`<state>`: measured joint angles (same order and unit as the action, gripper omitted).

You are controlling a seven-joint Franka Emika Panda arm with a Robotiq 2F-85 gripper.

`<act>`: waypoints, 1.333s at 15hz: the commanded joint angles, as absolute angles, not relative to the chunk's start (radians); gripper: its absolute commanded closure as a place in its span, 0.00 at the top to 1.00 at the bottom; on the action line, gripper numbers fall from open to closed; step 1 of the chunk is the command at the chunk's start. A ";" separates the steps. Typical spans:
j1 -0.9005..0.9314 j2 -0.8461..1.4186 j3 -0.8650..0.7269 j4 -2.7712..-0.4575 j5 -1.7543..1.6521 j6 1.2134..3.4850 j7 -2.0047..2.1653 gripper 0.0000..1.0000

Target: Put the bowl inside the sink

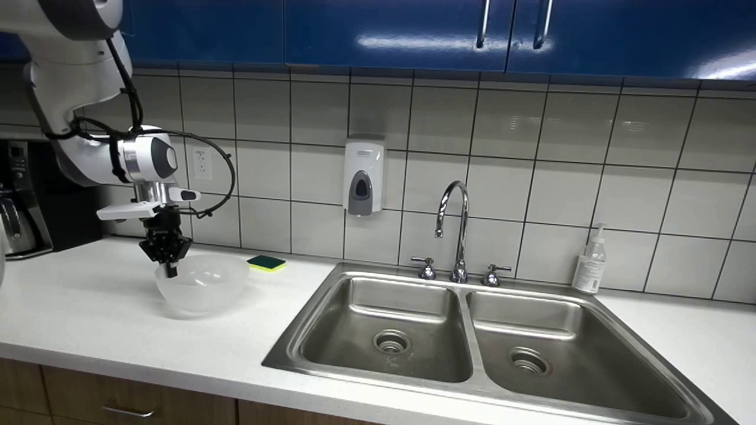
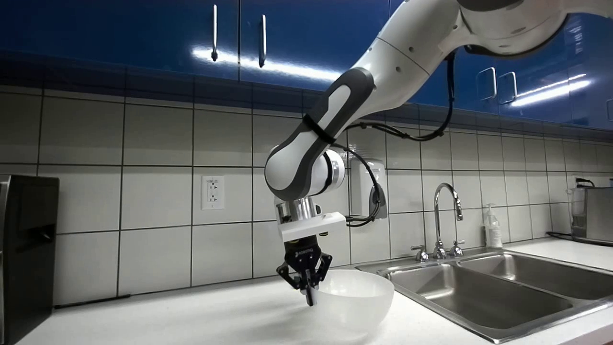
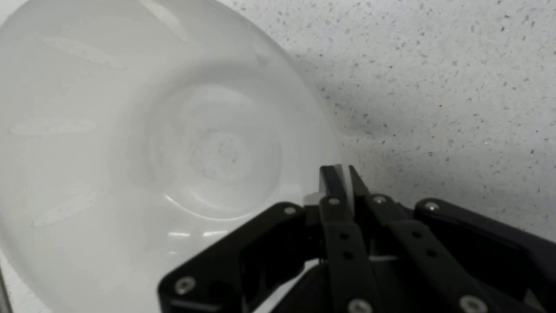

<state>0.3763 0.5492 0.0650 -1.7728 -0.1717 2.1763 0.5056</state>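
The bowl, wide, round and translucent white, shows in both exterior views (image 1: 207, 289) (image 2: 357, 306) and fills much of the wrist view (image 3: 108, 174). It is upright at the countertop, left of the sink; whether its base touches the counter I cannot tell. My gripper (image 1: 171, 270) points down at the bowl's rim, also seen in an exterior view (image 2: 310, 298). In the wrist view the fingertips (image 3: 344, 168) are nearly together with the rim's thin wall between them. The steel double-basin sink shows in both exterior views (image 1: 475, 348) (image 2: 479, 297); its basins hold nothing visible.
A chrome faucet (image 1: 462, 230) with two handles stands behind the sink. A green and yellow sponge (image 1: 266, 262) lies behind the bowl. A soap dispenser (image 1: 363, 174) hangs on the tiles. A pump bottle (image 1: 590, 262) stands by the right basin. A coffee maker (image 1: 35, 200) stands left.
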 commanded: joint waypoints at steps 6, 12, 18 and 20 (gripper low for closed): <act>0.360 0.399 0.007 -1.838 -0.258 2.087 0.523 0.01; 0.319 0.294 -0.011 -1.929 -0.293 2.075 0.542 0.01; 0.212 0.240 -0.033 -1.991 -0.278 2.086 0.486 0.01; 0.168 0.247 -0.047 -1.981 -0.276 2.089 0.447 0.01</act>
<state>0.2273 0.2806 -0.0398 -1.9604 -0.2688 2.0934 0.4993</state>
